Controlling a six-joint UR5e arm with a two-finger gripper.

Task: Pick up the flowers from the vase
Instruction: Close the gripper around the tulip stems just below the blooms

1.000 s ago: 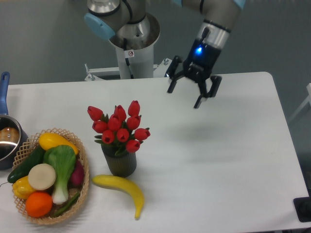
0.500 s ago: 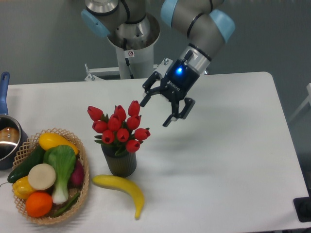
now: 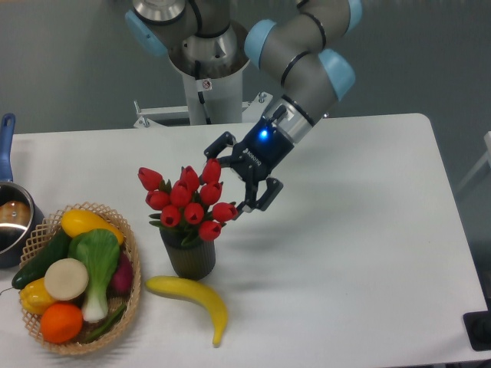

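Observation:
The flowers (image 3: 186,198), a tight bunch of red tulip buds with small green leaves, stand in the vase (image 3: 189,258), a short dark ribbed cylinder left of the table's middle. My gripper (image 3: 227,184) is open, tilted toward the left, right beside the bunch's upper right side. Its far finger (image 3: 209,153) is by the topmost bud and its near finger (image 3: 252,204) is by the right-hand buds. It holds nothing.
A yellow banana (image 3: 192,295) lies just in front of the vase. A wicker basket (image 3: 132,295) with vegetables and fruit sits at the front left. A steel pot (image 3: 13,218) with a blue handle is at the left edge. The white table (image 3: 360,253) stretches to the right.
My gripper has moved left and down from the back right of the table to the right side of the flowers, staying open. The flowers and vase have not moved.

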